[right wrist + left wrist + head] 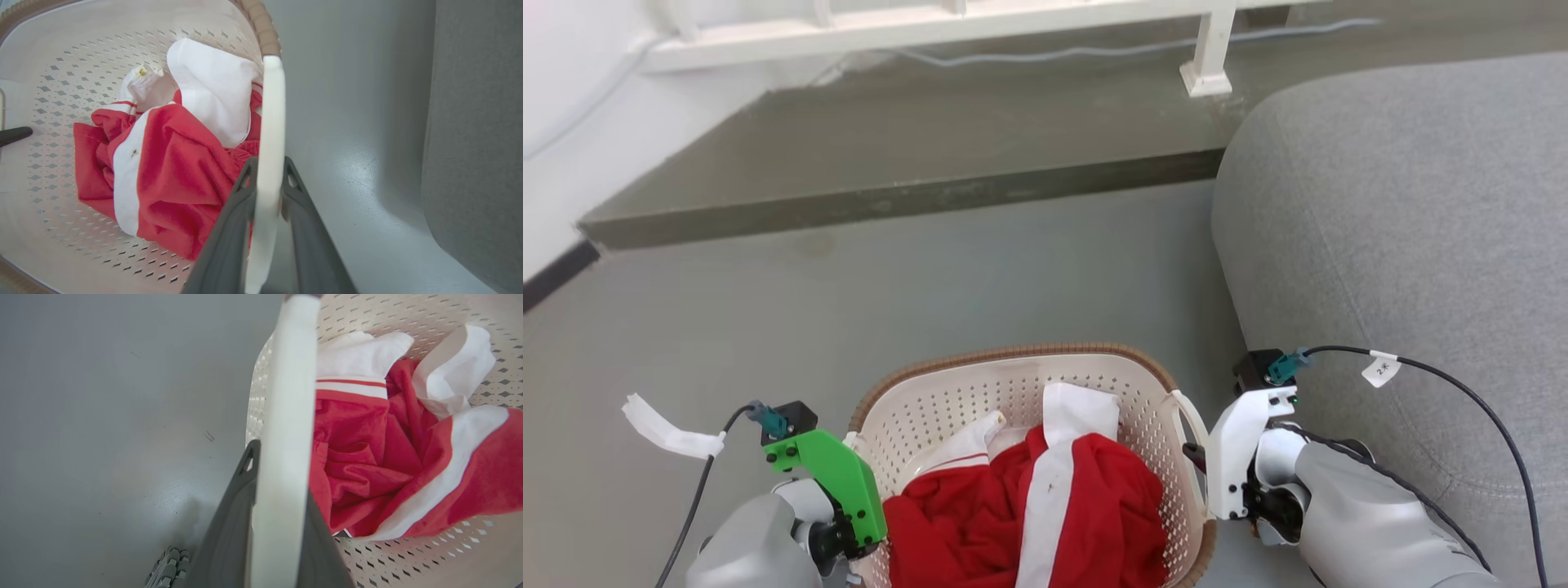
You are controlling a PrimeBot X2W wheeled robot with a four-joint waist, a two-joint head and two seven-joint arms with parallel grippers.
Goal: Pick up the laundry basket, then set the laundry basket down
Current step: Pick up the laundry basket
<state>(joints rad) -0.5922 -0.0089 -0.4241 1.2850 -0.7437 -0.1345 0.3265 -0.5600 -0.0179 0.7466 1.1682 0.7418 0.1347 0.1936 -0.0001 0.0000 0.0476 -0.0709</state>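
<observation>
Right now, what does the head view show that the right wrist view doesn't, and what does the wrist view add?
Head view's extras: the raised step, the white railing post and the tagged cable.

Right wrist view's extras: a close look at the right gripper, its dark fingers shut on the basket's white loop handle.

Shared: the laundry basket, the red and white garment inside it, the grey floor and the grey sofa.
</observation>
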